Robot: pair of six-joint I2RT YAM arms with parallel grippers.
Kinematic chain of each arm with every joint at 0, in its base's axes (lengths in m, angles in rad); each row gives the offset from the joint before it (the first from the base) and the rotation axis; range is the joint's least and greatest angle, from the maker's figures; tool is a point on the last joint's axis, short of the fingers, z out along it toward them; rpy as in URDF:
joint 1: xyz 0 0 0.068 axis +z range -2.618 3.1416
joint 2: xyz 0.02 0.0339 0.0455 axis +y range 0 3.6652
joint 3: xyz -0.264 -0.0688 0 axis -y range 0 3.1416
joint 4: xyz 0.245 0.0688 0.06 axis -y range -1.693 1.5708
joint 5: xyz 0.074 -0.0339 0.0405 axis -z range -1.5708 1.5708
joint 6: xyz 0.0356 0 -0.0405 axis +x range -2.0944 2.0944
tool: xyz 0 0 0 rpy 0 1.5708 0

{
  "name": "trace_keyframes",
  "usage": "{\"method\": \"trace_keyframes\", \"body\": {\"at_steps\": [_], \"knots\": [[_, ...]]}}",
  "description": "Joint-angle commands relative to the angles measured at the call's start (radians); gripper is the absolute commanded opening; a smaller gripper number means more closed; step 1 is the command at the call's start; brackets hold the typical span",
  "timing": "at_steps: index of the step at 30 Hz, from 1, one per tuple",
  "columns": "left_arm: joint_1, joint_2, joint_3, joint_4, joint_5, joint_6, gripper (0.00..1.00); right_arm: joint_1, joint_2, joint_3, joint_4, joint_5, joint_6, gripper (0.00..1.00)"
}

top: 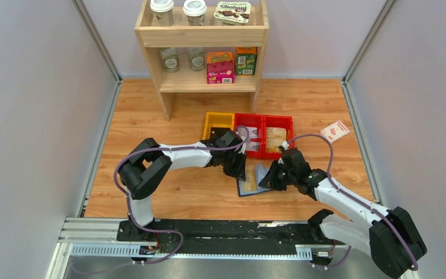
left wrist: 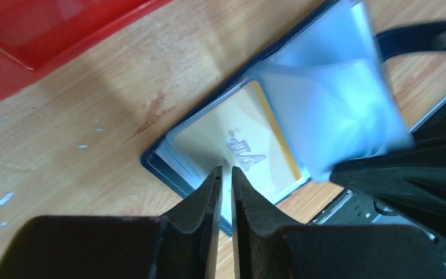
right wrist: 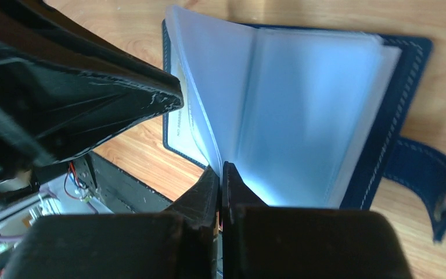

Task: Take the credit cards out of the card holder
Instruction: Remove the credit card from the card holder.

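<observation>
1. Card holder [top: 251, 182] lies open at centre frame in the top view
2. Right gripper [right wrist: 221, 170] clenched on its clear sleeves [right wrist: 290, 116], bottom centre
3. Left gripper [left wrist: 225, 170] nearly closed at the holder's lower edge; cannot tell if it is grasping

Robot lab cell: grey partition walls [top: 29, 116], wooden shelf [top: 202, 36] of groceries [top: 220, 67], arms [top: 180, 156] bolted to rail [top: 209, 229].

The top camera looked down from above and behind the arms, their bases at its bottom edge, taking in the whole table [top: 151, 116] and the shelf [top: 203, 36] at top centre. The wrist cameras looked closely along the left gripper [left wrist: 225, 170] and right gripper [right wrist: 220, 165], facing each other. All three shared the open wallet [top: 252, 181].
</observation>
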Motion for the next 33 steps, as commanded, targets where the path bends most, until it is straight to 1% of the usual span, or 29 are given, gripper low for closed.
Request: {"method": "trace_keyframes", "body": {"at_steps": [1,4,7,8,9,10,12,14,17,19,20,22,24,27,31,33], "knots": [[-0.018,0.045,0.046,-0.044,-0.014,0.055,0.2,-0.02,-0.101,-0.024,-0.114,0.13,0.1,0.03],[-0.027,0.068,0.06,-0.076,-0.037,0.075,0.2,-0.034,-0.173,-0.05,-0.169,0.176,0.146,0.08],[-0.033,0.086,0.06,-0.078,-0.04,0.074,0.19,-0.04,-0.255,-0.073,-0.221,0.222,0.195,0.09],[-0.036,0.089,0.063,-0.079,-0.041,0.074,0.17,-0.04,-0.285,-0.076,-0.249,0.246,0.212,0.12],[-0.036,0.091,0.066,-0.082,-0.042,0.075,0.17,-0.04,-0.31,-0.076,-0.281,0.268,0.227,0.24],[-0.038,0.091,0.066,-0.085,-0.048,0.078,0.17,-0.04,-0.336,-0.075,-0.307,0.282,0.241,0.41],[-0.042,0.089,0.069,-0.088,-0.057,0.081,0.17,-0.04,-0.391,-0.066,-0.369,0.358,0.266,0.47],[-0.049,0.089,0.075,-0.093,-0.06,0.085,0.17,-0.04,-0.447,-0.055,-0.386,0.383,0.247,0.52],[-0.055,0.089,0.08,-0.098,-0.063,0.088,0.17,-0.04,-0.499,-0.037,-0.323,0.34,0.175,0.51],[-0.056,0.083,0.08,-0.101,-0.071,0.088,0.17,-0.04,-0.502,-0.024,-0.259,0.3,0.131,0.46],[-0.055,0.082,0.078,-0.102,-0.074,0.088,0.17,-0.04,-0.493,-0.024,-0.216,0.244,0.099,0.45],[-0.055,0.077,0.075,-0.102,-0.078,0.088,0.16,-0.04,-0.445,-0.023,-0.098,0.164,0.054,0.41],[-0.056,0.074,0.074,-0.102,-0.083,0.086,0.16,-0.04,-0.37,-0.009,-0.051,0.119,0.042,0.38],[-0.056,0.072,0.075,-0.105,-0.086,0.085,0.16,-0.04,-0.277,0.042,-0.06,0.108,0.022,0.34],[-0.055,0.069,0.072,-0.105,-0.094,0.085,0.15,-0.047,-0.154,0.046,-0.039,0.101,-0.004,0.35],[-0.055,0.063,0.068,-0.104,-0.098,0.082,0.15,-0.061,-0.079,0.049,-0.042,0.069,-0.009,0.36]]}}
